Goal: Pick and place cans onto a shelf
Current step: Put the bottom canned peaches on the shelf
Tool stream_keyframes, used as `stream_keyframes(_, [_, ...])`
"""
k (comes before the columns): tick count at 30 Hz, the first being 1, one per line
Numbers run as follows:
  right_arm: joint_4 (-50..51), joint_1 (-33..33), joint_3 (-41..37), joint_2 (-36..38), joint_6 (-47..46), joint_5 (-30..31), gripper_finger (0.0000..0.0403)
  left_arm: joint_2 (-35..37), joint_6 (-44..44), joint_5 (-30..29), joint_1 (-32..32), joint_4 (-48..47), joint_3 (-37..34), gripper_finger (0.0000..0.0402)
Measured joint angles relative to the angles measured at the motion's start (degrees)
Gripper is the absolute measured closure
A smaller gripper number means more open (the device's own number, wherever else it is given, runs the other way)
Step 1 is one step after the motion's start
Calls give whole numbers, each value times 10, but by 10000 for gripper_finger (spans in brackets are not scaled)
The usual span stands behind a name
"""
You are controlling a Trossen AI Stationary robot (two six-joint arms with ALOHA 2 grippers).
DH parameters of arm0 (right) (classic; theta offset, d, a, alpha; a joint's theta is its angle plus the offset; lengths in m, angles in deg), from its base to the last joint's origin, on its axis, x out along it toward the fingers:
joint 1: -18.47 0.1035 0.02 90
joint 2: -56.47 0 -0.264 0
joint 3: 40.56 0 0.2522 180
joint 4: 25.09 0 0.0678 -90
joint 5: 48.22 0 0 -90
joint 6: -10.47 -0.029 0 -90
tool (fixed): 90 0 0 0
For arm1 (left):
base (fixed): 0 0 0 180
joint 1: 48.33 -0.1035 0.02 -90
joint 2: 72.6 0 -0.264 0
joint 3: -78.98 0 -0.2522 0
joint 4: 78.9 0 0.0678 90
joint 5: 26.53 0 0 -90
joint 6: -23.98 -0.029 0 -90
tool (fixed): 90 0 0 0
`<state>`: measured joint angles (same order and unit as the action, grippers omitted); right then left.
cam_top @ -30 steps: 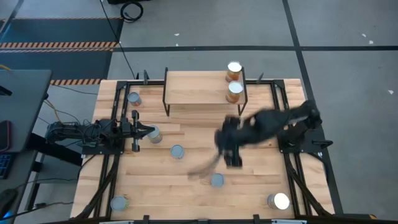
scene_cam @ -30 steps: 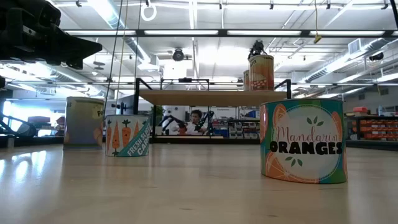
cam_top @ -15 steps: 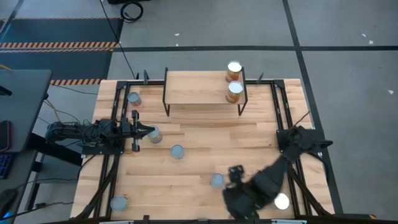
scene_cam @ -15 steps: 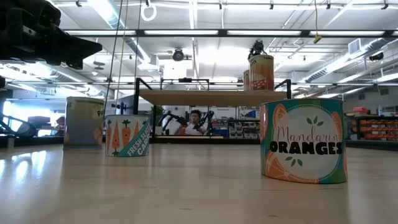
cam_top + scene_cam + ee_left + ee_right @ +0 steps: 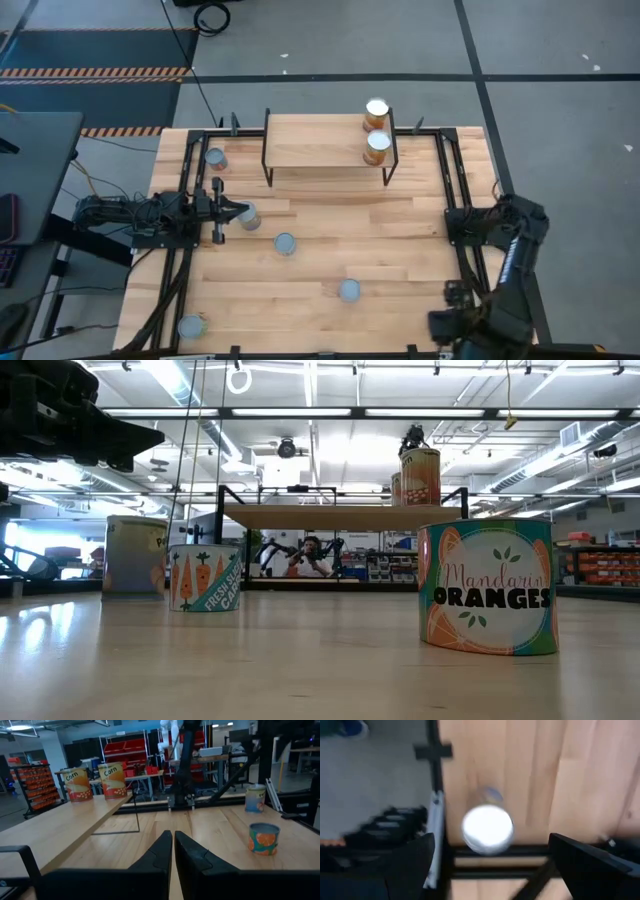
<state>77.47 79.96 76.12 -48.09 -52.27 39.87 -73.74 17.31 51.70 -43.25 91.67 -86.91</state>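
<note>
— Why is your right end effector down at the lower right of the table?

— I'm above a can there, fingers wide, holding nothing. Two "Corn" cans stand on the shelf, upper centre.

— And your left end effector?

— Pinched narrow, empty, waiting mid-left. Nearby labels read "Mandarin Oranges" — and, I think, "Fresh Sliced Carrots".

**Q:** Where are your four views sitting?

**A:** Your high view is looking straight down on the table. Your low one is lying at tabletop level, facing the shelf. The left wrist camera is facing across the table; the right is pointing down, close over one can.

**Q:** Overlap?

**A:** You're getting the shelf's two cans in three views.
</note>
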Motion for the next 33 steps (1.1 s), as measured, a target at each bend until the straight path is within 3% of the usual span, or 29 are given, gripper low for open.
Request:
stream_keyframes(9, [-176,23,-228,120,-114,-10,3,0,0,0,0,2,0,374])
stream_keyframes(14, [-267,33,-316,155,-132,-27,3,0,0,0,0,1,0,374])
stream_keyframes(19, [-299,43,-349,154,-95,-27,3,0,0,0,0,1,0,374])
stream_keyframes(33, [-314,50,-348,102,-10,-6,3,0,0,0,0,1,0,374])
